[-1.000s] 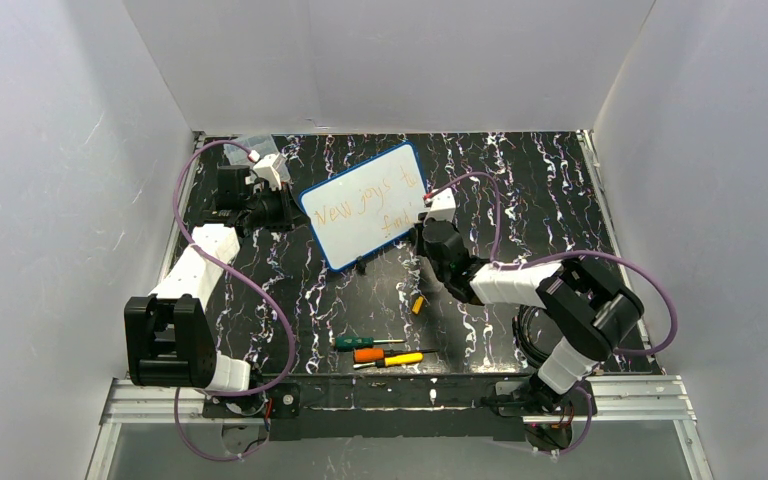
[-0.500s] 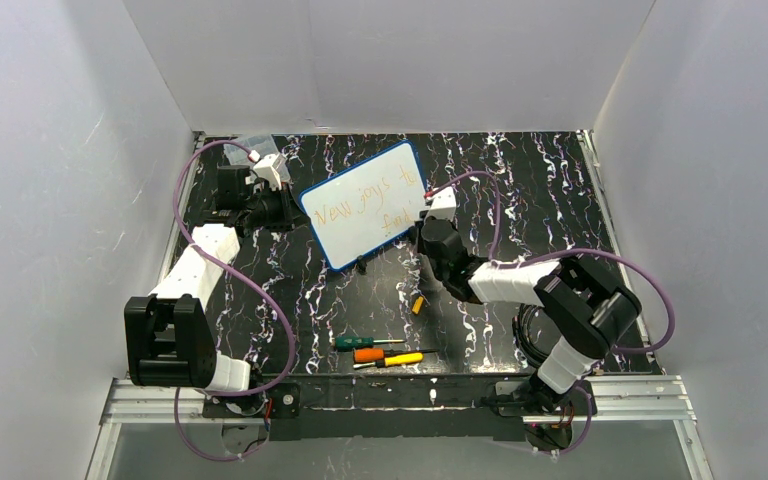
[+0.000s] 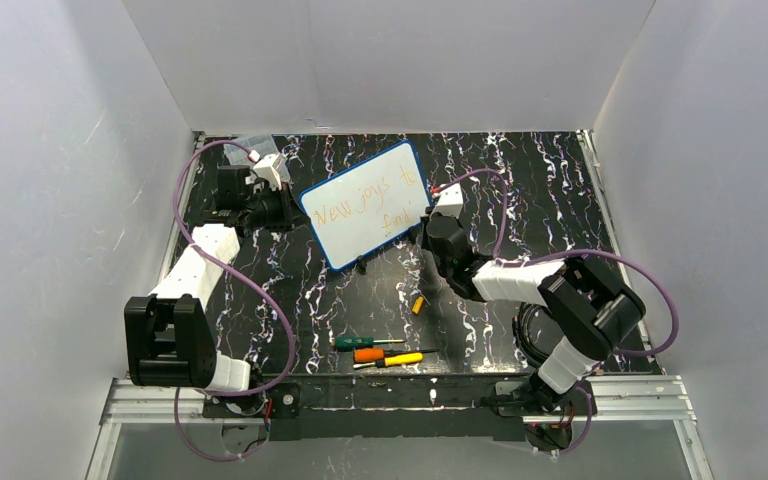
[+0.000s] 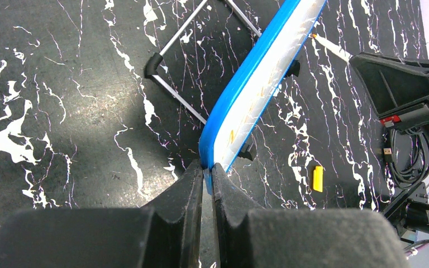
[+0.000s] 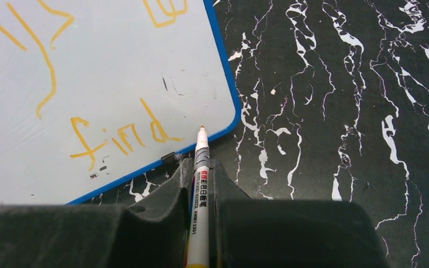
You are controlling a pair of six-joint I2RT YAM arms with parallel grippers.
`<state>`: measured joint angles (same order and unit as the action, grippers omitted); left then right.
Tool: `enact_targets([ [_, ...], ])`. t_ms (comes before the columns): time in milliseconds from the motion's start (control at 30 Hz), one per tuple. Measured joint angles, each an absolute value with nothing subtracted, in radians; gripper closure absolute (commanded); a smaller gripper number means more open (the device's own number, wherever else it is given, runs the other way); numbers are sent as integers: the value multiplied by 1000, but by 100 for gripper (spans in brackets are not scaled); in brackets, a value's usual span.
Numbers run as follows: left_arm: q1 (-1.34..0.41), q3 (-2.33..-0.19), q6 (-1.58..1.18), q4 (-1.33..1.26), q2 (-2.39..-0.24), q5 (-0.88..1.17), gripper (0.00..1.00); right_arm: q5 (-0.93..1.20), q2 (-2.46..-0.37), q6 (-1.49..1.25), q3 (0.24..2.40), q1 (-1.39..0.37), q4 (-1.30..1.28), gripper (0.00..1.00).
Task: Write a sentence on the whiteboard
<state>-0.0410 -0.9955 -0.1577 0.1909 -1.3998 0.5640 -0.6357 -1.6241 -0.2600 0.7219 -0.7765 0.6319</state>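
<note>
The whiteboard (image 3: 365, 205), white with a blue frame, stands tilted on the black marbled table. Orange writing (image 3: 368, 200) reads "New joys to" with "find" (image 5: 125, 137) beneath. My left gripper (image 3: 295, 212) is shut on the board's left blue edge (image 4: 240, 95), also seen in the left wrist view (image 4: 206, 176). My right gripper (image 3: 426, 222) is shut on a white marker (image 5: 200, 190). Its orange tip (image 5: 202, 129) sits just off the board's lower right corner, right of "find".
A yellow marker cap (image 3: 417, 304) lies on the table in front of the board. Screwdrivers (image 3: 380, 352) lie near the front edge. A coiled black cable (image 3: 532, 335) lies by the right arm's base. A clear plastic box (image 3: 250, 143) sits at the back left.
My right gripper with the marker has shifted slightly right and back from the board after the word "find". The board and left gripper have not moved.
</note>
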Motion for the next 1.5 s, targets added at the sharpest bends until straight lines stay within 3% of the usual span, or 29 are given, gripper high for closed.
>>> enact_targets([
  [1100,-38,-995,-157,192,-1400,564,100,-610,-1662,-262,725,-766,661,99],
  [1200,-34,-995,-158,194,-1400,564,88,-610,-1656,-263,725,-766,655,99],
  [1300,-30,-991,-159,196,-1393,558,71,-616,-1606,-267,718,-766,616,99],
  [1500,-21,-946,-154,218,-1303,510,37,-644,-1331,-275,674,-766,480,99],
])
